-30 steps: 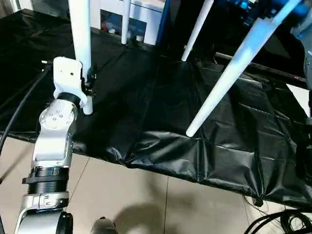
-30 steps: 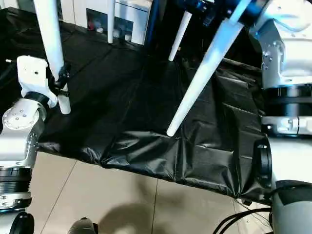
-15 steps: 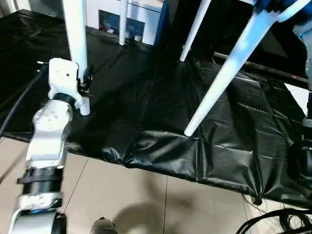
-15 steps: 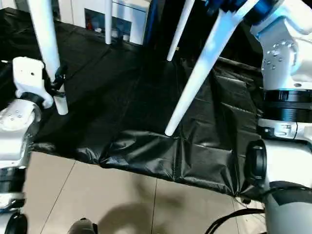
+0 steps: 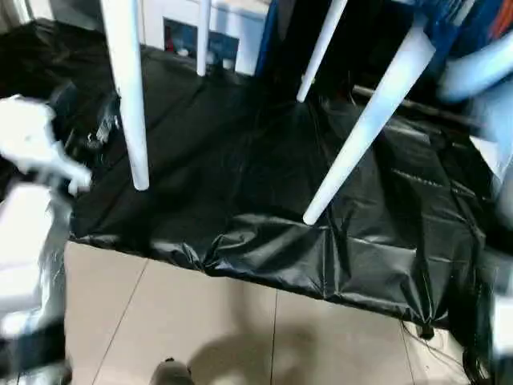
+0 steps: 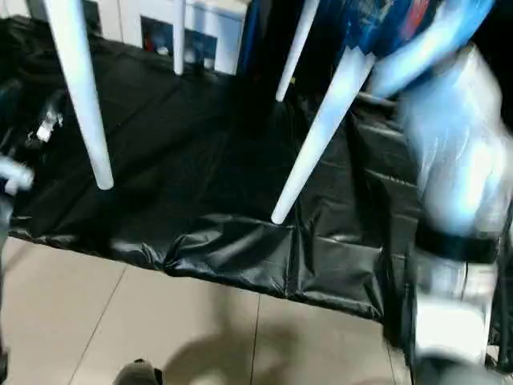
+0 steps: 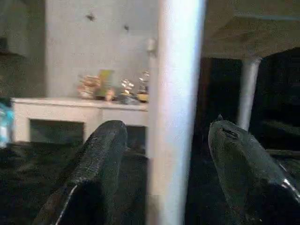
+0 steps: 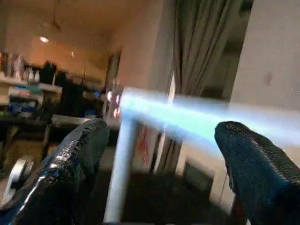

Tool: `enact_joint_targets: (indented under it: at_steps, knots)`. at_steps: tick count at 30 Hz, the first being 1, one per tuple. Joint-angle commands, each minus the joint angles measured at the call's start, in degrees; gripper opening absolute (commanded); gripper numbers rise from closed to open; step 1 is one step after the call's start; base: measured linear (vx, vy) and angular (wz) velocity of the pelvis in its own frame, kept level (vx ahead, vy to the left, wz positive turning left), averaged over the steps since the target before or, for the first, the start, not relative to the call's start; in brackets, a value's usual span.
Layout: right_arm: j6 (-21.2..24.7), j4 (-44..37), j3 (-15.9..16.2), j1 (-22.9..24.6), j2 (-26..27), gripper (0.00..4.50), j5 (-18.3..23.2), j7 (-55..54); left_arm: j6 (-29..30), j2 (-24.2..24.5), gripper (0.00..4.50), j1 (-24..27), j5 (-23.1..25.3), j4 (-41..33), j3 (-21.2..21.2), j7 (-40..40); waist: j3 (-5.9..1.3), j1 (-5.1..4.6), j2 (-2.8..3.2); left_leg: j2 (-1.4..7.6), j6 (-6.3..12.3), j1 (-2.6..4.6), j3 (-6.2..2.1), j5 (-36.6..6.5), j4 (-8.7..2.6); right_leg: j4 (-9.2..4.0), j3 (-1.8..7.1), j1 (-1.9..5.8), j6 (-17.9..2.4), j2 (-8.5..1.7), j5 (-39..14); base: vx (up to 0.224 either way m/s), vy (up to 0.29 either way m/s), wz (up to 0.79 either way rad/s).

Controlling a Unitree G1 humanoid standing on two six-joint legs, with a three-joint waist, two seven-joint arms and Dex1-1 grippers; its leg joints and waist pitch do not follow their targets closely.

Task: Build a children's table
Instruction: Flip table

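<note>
Table: white plastic children's table stands on four tapered tube legs on black sheet [image 5: 264, 160] | left gripper [image 7: 168, 154] jaws spread, near-left leg [image 5: 128, 112] beyond fingertips, unheld | right gripper [image 8: 159, 168] wide open, empty | risk: near-right leg [image 5: 361, 136] slants, could buckle.

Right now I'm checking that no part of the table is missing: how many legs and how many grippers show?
White table legs: 4
Grippers: 2, left gripper, right gripper
Total: 6
</note>
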Motion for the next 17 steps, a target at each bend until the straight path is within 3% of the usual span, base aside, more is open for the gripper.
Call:
enact_joint_targets:
  at_steps: [1, 2, 3, 4, 5, 7, 9, 10, 11, 12, 13, 14, 15, 16, 17]
  knots:
    - [2.32, -3.96, 1.61, 4.59, 0.16, 4.12, -1.9, -3.84, 3.6, -1.82, 3.19, 2.67, 0.61, -3.69, -3.2, 1.17, -3.64, -0.61, 3.47, 1.17, -8.45, 3.51, -1.42, -33.35, -4.85, -6.55, 1.63, -0.5, -4.07, -4.21, -27.82, 0.0, 0.0, 0.0]
    - [3.47, -5.9, 4.03, 9.6, 1.19, 4.12, -4.76, -6.99, 5.78, -3.2, 3.19, 5.0, 1.86, -4.89, -4.56, 3.6, -3.57, -0.51, 2.83, 1.41, -8.02, 2.48, -1.46, -29.5, -5.52, -6.37, 1.63, 0.42, -3.81, -4.16, -24.96, 0.0, 0.0, 0.0]
    - [3.47, -5.9, 4.03, 9.6, 1.19, 4.12, -4.76, -6.99, 5.78, -3.2, 3.19, 5.0, 1.86, -4.89, -4.56, 3.6, -3.29, -0.5, 2.92, 1.29, -7.59, 2.51, -1.32, -29.56, -5.74, -6.76, 1.6, 0.2, -3.5, -4.01, -25.52, 0.0, 0.0, 0.0]
    - [3.53, -5.69, 5.25, 12.95, 2.52, 4.12, -7.27, -9.72, 8.03, -3.89, 3.19, 6.23, 3.41, -4.65, -5.93, 5.32, -3.22, -0.89, 3.14, 1.04, -7.65, 3.2, -1.44, -33.25, -5.46, -7.49, 1.51, -0.34, -2.71, -4.07, -30.65, 0.0, 0.0, 0.0]
    - [2.75, -4.4, 6.37, 16.19, 3.92, 4.12, -10.62, -12.48, 8.31, -4.38, 3.19, 7.05, 6.48, -3.5, -7.42, 7.15, -3.14, -0.95, 3.45, 0.94, -7.67, 3.46, -1.73, -34.44, -5.32, -7.67, 1.31, -0.39, -2.42, -4.27, -33.28, 0.0, 0.0, 0.0]
    - [0.08, -0.11, 7.22, 23.2, 7.61, 4.12, -16.65, -19.56, 6.58, -6.17, 3.19, 9.11, 9.92, -0.13, -9.69, 9.35, -3.37, -1.17, 3.85, 0.99, -7.75, 3.1, -2.2, -33.89, -5.63, -8.57, 1.0, 0.27, -1.52, -4.6, -35.1, 0.0, 0.0, 0.0]
    - [-1.22, 0.88, 7.8, 25.82, 8.5, 4.12, -18.2, -21.05, 5.6, -6.86, 3.19, 10.07, 10.51, 0.68, -10.04, 10.05, -3.35, -1.26, 4.53, 0.96, -7.78, 3.45, -2.52, -36.11, -5.71, -8.65, 0.65, 0.19, -1.75, -4.43, -34.93, 0.0, 0.0, 0.0]
    - [-2.7, 1.73, 8.54, 28.38, 9.25, 4.12, -19.72, -22.21, 5.15, -7.14, 3.19, 11.09, 11.3, 1.08, -10.5, 10.62, -3.55, -1.72, 4.65, 1.22, -7.63, 2.81, -3.05, -37.39, -6.34, -8.46, -0.04, 1.47, -2.46, -4.29, -30.84, 0.0, 0.0, 0.0]
    - [-2.7, 1.73, 8.54, 28.38, 9.25, 4.12, -19.72, -22.21, 5.15, -7.14, 3.19, 11.09, 11.3, 1.08, -10.5, 10.62, -3.67, -1.82, 4.55, 1.26, -7.33, 2.28, -3.17, -36.25, -6.65, -7.83, -0.09, 2.03, -2.81, -4.22, -28.19, -0.013, 0.052, -0.25]
    - [-4.71, 1.33, 9.78, 32.0, 10.04, 4.12, -21.0, -23.11, 5.24, -7.6, 3.19, 12.37, 11.22, 0.51, -10.46, 11.01, -3.56, -2.15, 4.91, 1.14, -7.09, 1.88, -3.2, -35.74, -6.92, -7.63, -0.16, 2.07, -3.36, -4.22, -26.04, -0.011, 0.036, -0.23]
    - [-4.71, 1.33, 9.78, 32.0, 10.04, 4.12, -21.0, -23.11, 5.24, -7.6, 3.19, 12.37, 11.22, 0.51, -10.46, 11.01, -3.12, -2.4, 4.89, 1.07, -6.58, 2.22, -2.86, -35.97, -6.7, -8.21, 0.07, 1.25, -3.68, -4.47, -27.01, -0.011, 0.036, -0.23]
    - [-5.93, 1.08, 10.15, 33.42, 10.38, 4.12, -21.55, -23.24, 5.16, -7.84, 3.19, 12.69, 10.97, 0.32, -10.26, 11.08, -2.82, -2.61, 4.88, 0.92, -6.32, 2.5, -2.82, -36.98, -6.59, -8.61, -0.08, 0.99, -3.49, -4.41, -29.23, 0.0, 0.0, 0.0]
    - [-5.93, 1.08, 10.15, 33.42, 10.38, 4.12, -21.55, -23.24, 5.16, -7.84, 3.19, 12.69, 10.97, 0.32, -10.26, 11.08, -2.73, -2.96, 4.88, 0.75, -5.99, 2.9, -2.83, -37.89, -6.16, -9.27, -0.34, 0.9, -2.81, -4.61, -33.1, 0.0, 0.0, 0.0]
    - [-7.78, -0.01, 10.74, 35.99, 11.08, 4.12, -22.21, -23.21, 5.32, -7.94, 3.19, 13.12, 11.66, -1.0, -10.2, 12.08, -2.63, -3.26, 5.4, 0.8, -5.91, 3.04, -3.06, -38.64, -6.1, -9.64, -0.66, 0.96, -2.47, -4.67, -34.78, 0.0, 0.0, 0.0]
    - [-8.48, -0.44, 10.88, 36.78, 11.7, 4.12, -22.93, -23.44, 5.62, -7.95, 3.19, 13.19, 12.12, -1.63, -10.38, 12.65, -2.58, -3.44, 5.35, 0.89, -5.78, 3.11, -3.08, -39.02, -6.08, -9.81, -0.76, 0.94, -2.46, -4.69, -34.98, 0.0, 0.0, 0.0]
